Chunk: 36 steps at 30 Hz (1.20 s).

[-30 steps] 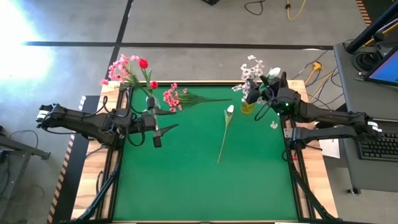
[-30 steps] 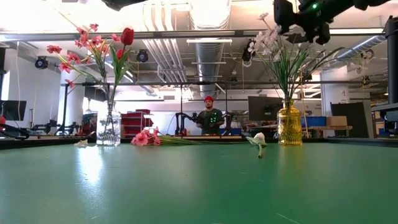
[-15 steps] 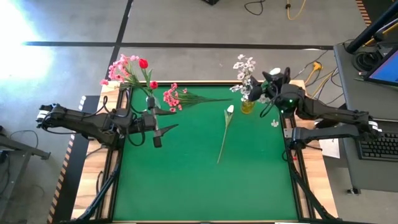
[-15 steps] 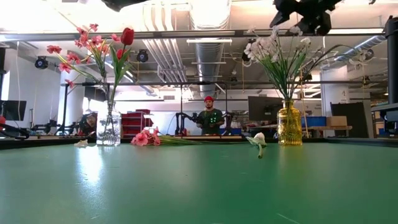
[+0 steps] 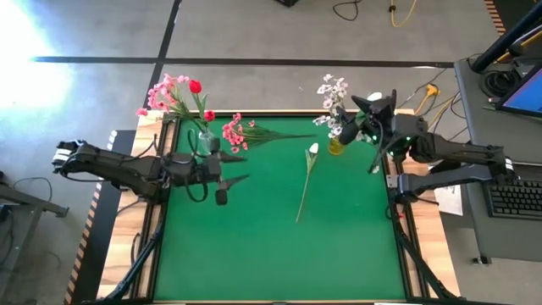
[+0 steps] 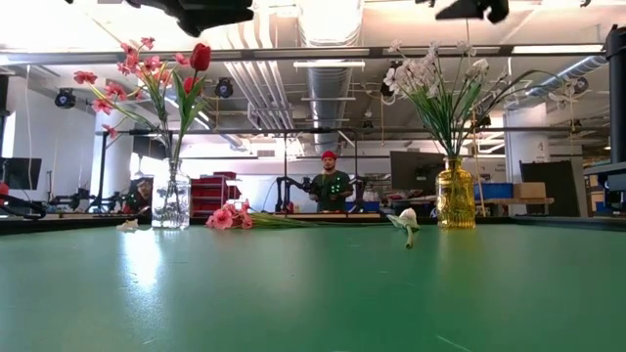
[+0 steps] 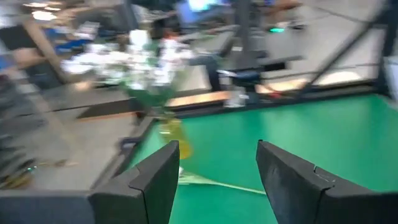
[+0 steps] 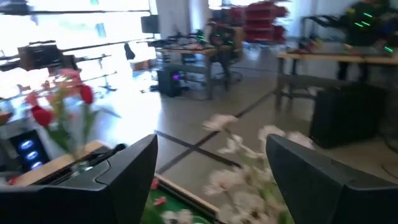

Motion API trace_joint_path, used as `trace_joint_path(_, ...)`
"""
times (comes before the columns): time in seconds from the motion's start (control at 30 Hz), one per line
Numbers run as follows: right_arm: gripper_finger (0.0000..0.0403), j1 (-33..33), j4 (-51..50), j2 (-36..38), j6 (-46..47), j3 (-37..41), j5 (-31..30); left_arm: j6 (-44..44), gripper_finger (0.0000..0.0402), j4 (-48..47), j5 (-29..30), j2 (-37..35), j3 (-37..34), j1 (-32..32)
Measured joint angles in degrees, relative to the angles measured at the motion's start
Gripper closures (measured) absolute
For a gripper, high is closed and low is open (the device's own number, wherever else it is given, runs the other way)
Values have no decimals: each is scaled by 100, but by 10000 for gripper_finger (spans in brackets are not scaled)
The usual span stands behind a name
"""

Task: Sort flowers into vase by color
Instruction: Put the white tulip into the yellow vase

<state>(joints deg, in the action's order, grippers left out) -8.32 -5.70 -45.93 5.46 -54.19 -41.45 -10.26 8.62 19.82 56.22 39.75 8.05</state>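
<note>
While both grippers' jaws gape empty, clear vase (image 5: 203,142) holds red-pink flowers (image 5: 169,93); amber vase (image 5: 337,146), white (image 5: 332,91).

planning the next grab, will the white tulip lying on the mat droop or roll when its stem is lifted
The white tulip has a long thin stem, so it will probably sag at the bud end. It looks light. Lying flat on the green mat, it may roll slightly if nudged sideways.

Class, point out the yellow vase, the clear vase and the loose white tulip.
yellow vase (image 6: 455,198), low view, middle of its body.
clear vase (image 6: 171,200), low view, glass body.
white tulip (image 5: 313,149), high view, its bud.
</note>
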Motion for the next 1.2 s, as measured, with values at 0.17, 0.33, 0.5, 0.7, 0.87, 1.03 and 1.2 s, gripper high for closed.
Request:
trace_joint_path(0.17,112,441,-8,-164,-308,-351,155,243,202,-13,-335,206,-2,-1)
trace_joint_path(0.33,117,946,-357,-424,-463,-778,201,452,202,-74,-333,302,-2,-2)
trace_joint_path(0.5,117,1464,-1447,-851,-2,-1394,313,750,202,-567,-331,321,235,-2)
trace_joint_path(0.7,125,1980,-2898,-1452,1156,-2098,305,1049,202,-1409,-333,361,740,36)
trace_joint_path(0.87,132,2349,-4164,-1897,2296,-2650,303,1556,202,-1643,-331,363,835,45)
trace_joint_path(1.03,138,2671,-5320,-2146,3188,-3089,753,2197,202,-1722,-331,494,835,130)
trace_joint_path(1.2,140,2952,-6049,-2161,3912,-3169,1973,2695,202,-1404,-332,1055,835,166)
